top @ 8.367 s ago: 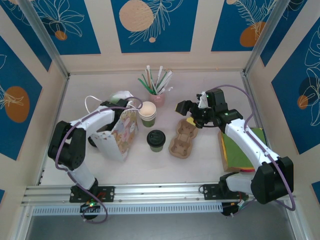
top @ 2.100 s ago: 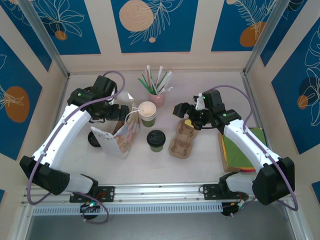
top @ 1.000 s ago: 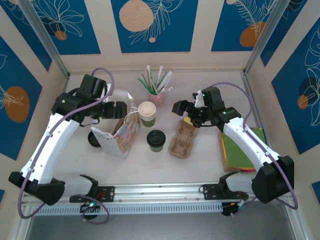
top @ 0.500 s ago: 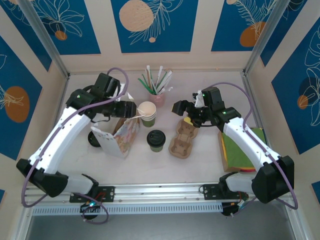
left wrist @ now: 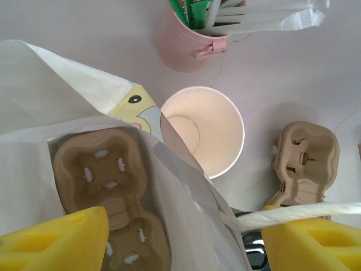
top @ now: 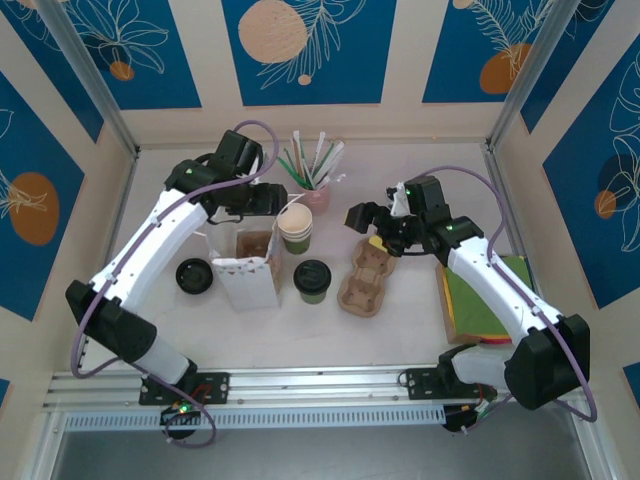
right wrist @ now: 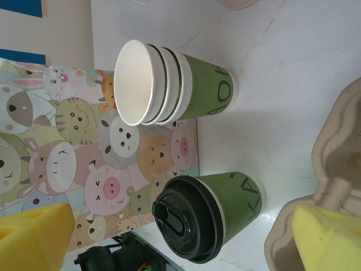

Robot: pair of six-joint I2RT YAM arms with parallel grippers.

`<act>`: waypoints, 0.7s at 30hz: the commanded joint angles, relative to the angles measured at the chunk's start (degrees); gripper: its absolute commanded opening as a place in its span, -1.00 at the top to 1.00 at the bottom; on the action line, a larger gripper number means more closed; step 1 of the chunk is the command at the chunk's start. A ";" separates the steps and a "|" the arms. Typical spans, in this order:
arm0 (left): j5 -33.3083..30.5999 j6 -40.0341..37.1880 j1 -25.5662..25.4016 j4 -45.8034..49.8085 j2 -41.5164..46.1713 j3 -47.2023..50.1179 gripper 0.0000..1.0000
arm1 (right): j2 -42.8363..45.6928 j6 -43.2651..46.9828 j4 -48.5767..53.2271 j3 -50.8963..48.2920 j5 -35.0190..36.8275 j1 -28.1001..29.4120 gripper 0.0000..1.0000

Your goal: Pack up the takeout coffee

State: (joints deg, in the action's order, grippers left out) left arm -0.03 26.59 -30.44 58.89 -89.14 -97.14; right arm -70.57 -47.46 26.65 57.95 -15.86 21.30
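Pale, faintly veined surface inside blue-and-cream patterned walls carries everything. At upper left of the overhead view the left claw hangs over the paper bag, its yellow foam pads well apart at the lower corners of its wrist view. The bag's twisted white cord handle runs to the right-hand pad, though whether it bears on it I cannot tell. The bag's mouth gapes on a moulded pulp carrier lying at its bottom. The right claw is spread wide, gripping nothing, near a second pulp carrier. The takeout coffee stands upright at centre, just right of the bag and below the stack of lidless cups. The step in hand looks like letting go of the bag's handle; thin, crinkly paper folds inward, so the mouth wants spreading gently, not tugging. The cup's glossy black lid is slick; its waxy tapered wall offers a surer hold.
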 commanded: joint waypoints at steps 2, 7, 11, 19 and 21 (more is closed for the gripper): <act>-0.58 1.97 -0.42 -1.86 0.35 -1.95 -0.45 | 1.31 0.44 1.16 -0.76 0.00 -0.47 -0.98; -3.36 2.49 -0.49 1.47 2.08 -2.97 -0.45 | 1.22 0.44 1.29 -0.66 0.08 -0.55 -0.98; -5.27 4.05 -0.47 3.44 5.33 -1.73 -0.44 | 0.96 0.54 1.15 -0.41 0.10 -0.55 -0.98; -8.52 6.50 -0.43 7.25 8.40 -2.26 -0.36 | -0.17 0.54 0.83 0.45 -0.55 -0.45 -0.98; -10.33 7.31 -0.50 7.81 8.11 -3.40 -0.29 | -0.24 0.57 0.77 0.49 -0.49 -0.38 -0.98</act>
State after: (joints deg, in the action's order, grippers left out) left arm -6.72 31.94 -30.57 63.29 -80.31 -98.72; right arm -70.63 -47.46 26.63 57.95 -15.66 20.99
